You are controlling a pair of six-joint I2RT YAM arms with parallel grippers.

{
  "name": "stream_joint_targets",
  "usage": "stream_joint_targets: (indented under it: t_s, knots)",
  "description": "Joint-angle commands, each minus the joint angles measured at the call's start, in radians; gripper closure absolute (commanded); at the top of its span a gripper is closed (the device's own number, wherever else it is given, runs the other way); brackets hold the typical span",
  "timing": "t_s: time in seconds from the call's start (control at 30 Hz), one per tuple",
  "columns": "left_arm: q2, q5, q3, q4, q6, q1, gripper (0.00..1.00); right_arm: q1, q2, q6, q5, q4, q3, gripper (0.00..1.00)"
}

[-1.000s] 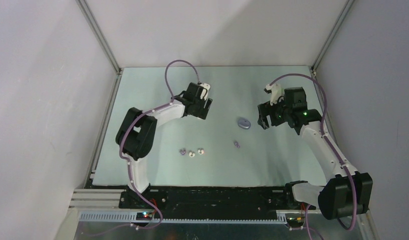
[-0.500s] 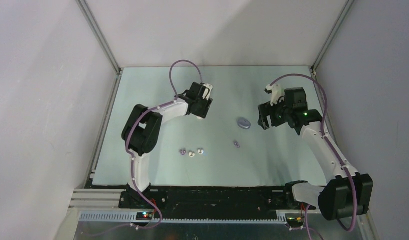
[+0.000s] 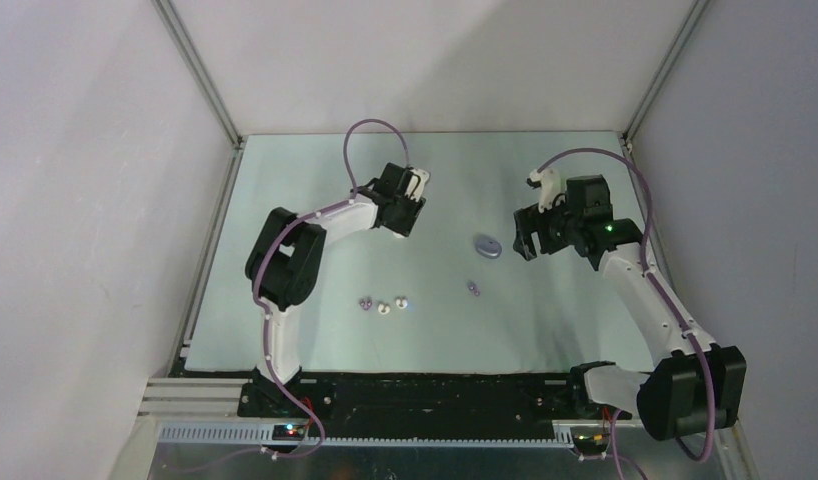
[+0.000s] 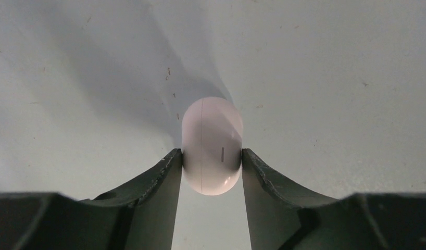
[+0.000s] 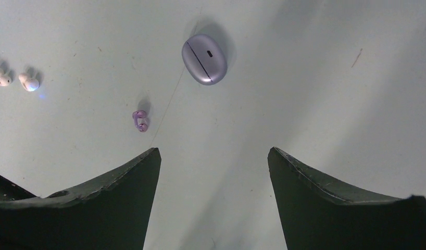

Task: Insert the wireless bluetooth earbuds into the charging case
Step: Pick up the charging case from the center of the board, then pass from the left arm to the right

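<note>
While left gripper [image 4: 212, 152] clamps white charging case [image 4: 211, 127], right gripper [image 5: 214, 151] hangs wide open, purple charging case [image 5: 204, 59] at its 12 o'clock.

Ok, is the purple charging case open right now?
No, in the right wrist view the purple charging case lies with its lid shut along the seam.
</note>
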Motion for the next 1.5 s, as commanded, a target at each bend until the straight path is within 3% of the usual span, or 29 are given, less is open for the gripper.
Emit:
stream_joint_targets:
  t_s: [0.0, 0.33, 0.63, 0.9, 1.1, 1.23, 1.47]
  knots:
    - [0.006, 0.020, 0.032, -0.084, 0.025, 0.007, 0.48, 0.015, 0.014, 0.021, -0.019, 0.016, 0.036, 0.20]
    - [0.002, 0.022, 0.023, -0.094, 0.024, 0.015, 0.49, 0.021, 0.028, 0.028, -0.024, 0.020, 0.040, 0.20]
    - [-0.050, 0.070, 0.057, -0.132, 0.081, 0.030, 0.70, 0.025, 0.041, 0.089, -0.046, 0.031, 0.081, 0.20]
    - [-0.358, 0.247, -0.094, -0.016, 0.266, 0.029, 0.72, 0.052, 0.142, 0.338, -0.211, 0.018, 0.235, 0.20]
    - [-0.567, 0.329, -0.159, 0.011, 0.464, -0.004, 0.72, 0.120, 0.306, 0.347, -0.301, 0.008, 0.349, 0.25]
    - [-0.639, 0.337, -0.187, 0.012, 0.558, -0.029, 0.72, 0.138, 0.400, 0.427, -0.467, 0.073, 0.432, 0.26]
    - [-0.643, 0.333, -0.166, -0.042, 0.589, -0.054, 0.72, 0.178, 0.481, 0.506, -0.717, 0.183, 0.521, 0.26]
